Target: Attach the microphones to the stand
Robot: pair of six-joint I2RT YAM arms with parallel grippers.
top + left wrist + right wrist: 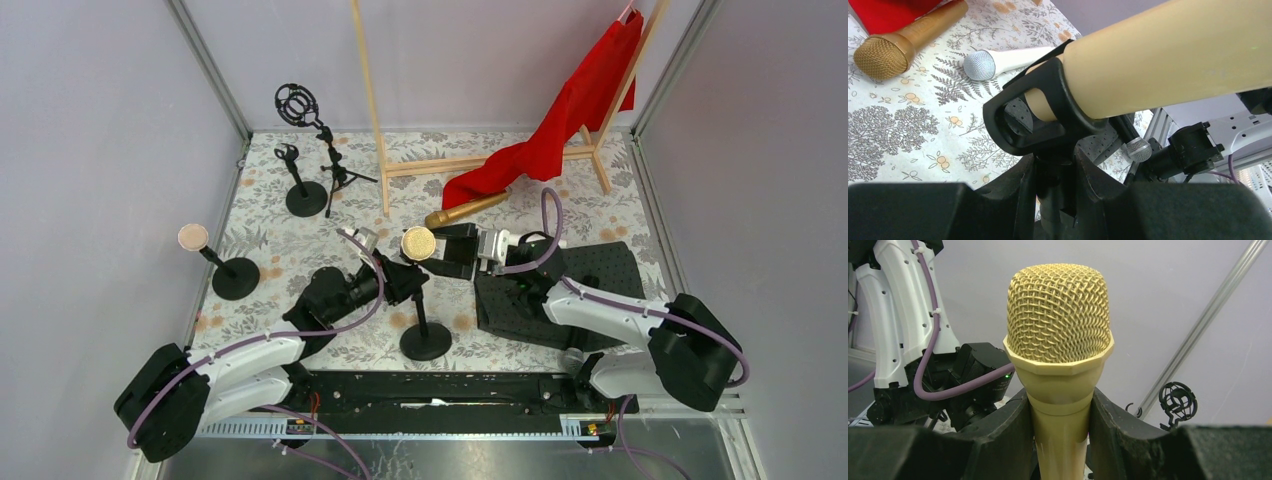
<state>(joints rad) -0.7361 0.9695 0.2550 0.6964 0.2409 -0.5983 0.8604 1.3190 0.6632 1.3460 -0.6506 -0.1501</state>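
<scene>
My right gripper is shut on the pale yellow microphone, just below its mesh head. The microphone's body lies pushed into the black clip of the middle stand. My left gripper is shut on that stand's neck right under the clip. The pink microphone sits in a stand at the left. The gold microphone lies on the table by the red cloth. The white microphone lies beside it.
Two empty stands are at the back left: a small clip stand and a tripod with a shock mount. A wooden rack with a red cloth stands behind. A black perforated mat lies right. A small silver mesh head shows near it.
</scene>
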